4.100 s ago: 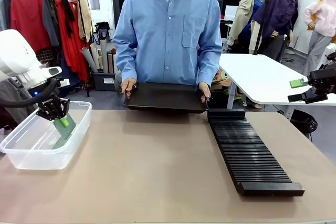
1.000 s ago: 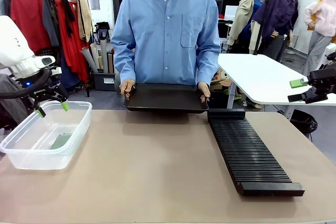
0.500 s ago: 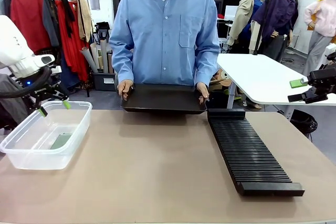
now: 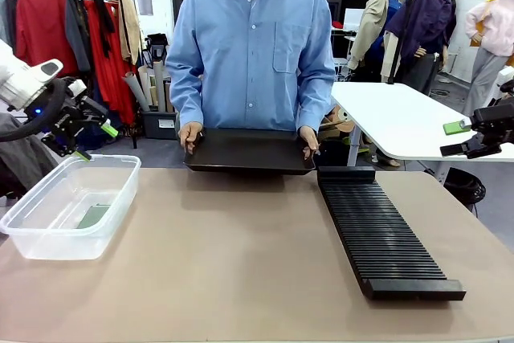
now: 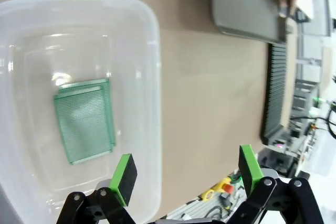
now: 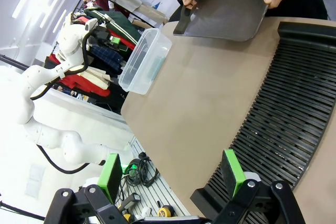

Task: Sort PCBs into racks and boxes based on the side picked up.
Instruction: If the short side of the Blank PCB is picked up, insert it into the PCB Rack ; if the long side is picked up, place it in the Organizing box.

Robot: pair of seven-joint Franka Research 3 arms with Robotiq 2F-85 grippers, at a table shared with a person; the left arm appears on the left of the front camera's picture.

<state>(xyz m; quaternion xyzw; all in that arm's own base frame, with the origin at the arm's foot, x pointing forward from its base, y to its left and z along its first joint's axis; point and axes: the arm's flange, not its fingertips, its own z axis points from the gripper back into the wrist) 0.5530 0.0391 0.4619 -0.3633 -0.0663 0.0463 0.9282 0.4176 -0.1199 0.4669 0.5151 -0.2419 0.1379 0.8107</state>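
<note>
Two dark green PCBs [image 5: 85, 120] lie stacked flat on the bottom of the clear box [image 5: 152, 77]; in the front view they show as one PCB [image 4: 94, 215] in the box [image 4: 48, 238] at the table's left. My left gripper [image 4: 90, 140] hangs open above the box's far end, holding nothing; the left wrist view shows the same gripper [image 5: 186, 177] with green pads wide apart. The long black rack [image 4: 381, 230] lies at the right with its slots bare. My right gripper [image 4: 451, 139] stands open off the table's right edge, also open in its own view [image 6: 173, 174] over the rack [image 6: 283, 103].
Across the table a person holds a flat black tray [image 4: 249, 150] by both hands at the far edge. A white side table [image 4: 401, 118] stands behind the rack. The brown tabletop [image 4: 233, 263] lies bare between box and rack.
The left gripper let go of a PCB in the box, then rose, and in the last second has lifted and turned toward the table's middle. The right arm has not moved.
</note>
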